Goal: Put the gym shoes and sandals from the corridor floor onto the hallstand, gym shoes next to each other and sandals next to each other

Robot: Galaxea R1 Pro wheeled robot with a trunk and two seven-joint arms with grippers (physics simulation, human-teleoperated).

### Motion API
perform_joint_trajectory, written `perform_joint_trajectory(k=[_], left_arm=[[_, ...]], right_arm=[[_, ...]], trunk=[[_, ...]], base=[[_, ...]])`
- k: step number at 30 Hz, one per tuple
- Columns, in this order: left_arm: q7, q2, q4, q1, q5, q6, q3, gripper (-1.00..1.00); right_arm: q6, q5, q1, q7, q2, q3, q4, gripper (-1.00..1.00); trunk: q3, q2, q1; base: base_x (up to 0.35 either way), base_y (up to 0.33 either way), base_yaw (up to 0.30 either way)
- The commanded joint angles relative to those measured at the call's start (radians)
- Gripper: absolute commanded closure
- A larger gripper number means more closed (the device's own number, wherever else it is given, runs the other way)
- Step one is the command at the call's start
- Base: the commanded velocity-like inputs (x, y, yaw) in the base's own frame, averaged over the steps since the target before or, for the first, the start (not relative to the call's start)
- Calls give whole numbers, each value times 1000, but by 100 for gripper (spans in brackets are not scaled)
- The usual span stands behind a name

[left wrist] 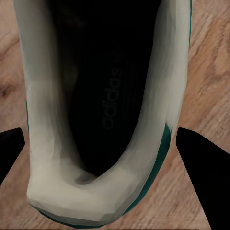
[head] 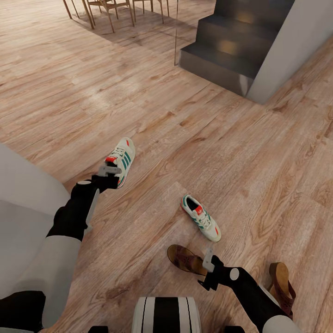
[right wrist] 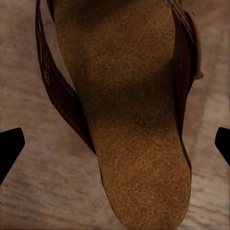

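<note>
**Both arms down over footwear in the corridor**

The left arm reaches forward and down at the left of the head view, its left gripper [head: 109, 170] at the heel end of one gym shoe [head: 121, 159]. In the left wrist view the fingertips [left wrist: 200, 165] are closed in on either side of that shoe's heel [left wrist: 96, 191], holding it. The right arm stretches out low at the near right, its right gripper [head: 209, 264] over the near end of a sandal [head: 186, 259]. The right wrist view shows its fingertips [right wrist: 9, 146] wide apart at the frame edges, the sandal's tan footbed [right wrist: 139, 143] between them and ungripped.

One gym shoe and two sandals lie on the corridor floor [head: 194, 115]; the other gym shoe is held up by the left gripper. The left gym shoe runs near to far with its toe pointing away and slightly right. The second gym shoe [head: 201, 217] lies in the middle, well apart from the first, on a diagonal from far left to near right, its open collar at the far-left end. The sandal under the right gripper lies roughly left to right; the second sandal [head: 282, 286] is at the near right edge, lengthwise near to far, tipped on its side.
</note>
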Motion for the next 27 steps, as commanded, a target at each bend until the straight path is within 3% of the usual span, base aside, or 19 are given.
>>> perform_joint_trajectory(k=[1,18,23,27], left_arm=[[-9,0,-1,-1,-10,4,2,100],[-9,1,-1,-2,-10,9,2,100],[-9,1,-1,-2,-10,9,2,100],[-10,1,-1,-2,-10,9,2,100]], right_arm=[[5,4,0,3,-1,3,-3,-100],[6,5,0,-1,-7,1,-3,-100],[5,6,0,-50,-7,1,-1,-100],[5,6,0,-67,-7,3,1,-100]], trunk=[[-5,-1,0],[-12,-1,1],[-32,-2,3],[-32,-2,3]], base=[[0,0,0],[0,0,0],[0,0,0],[0,0,0]])
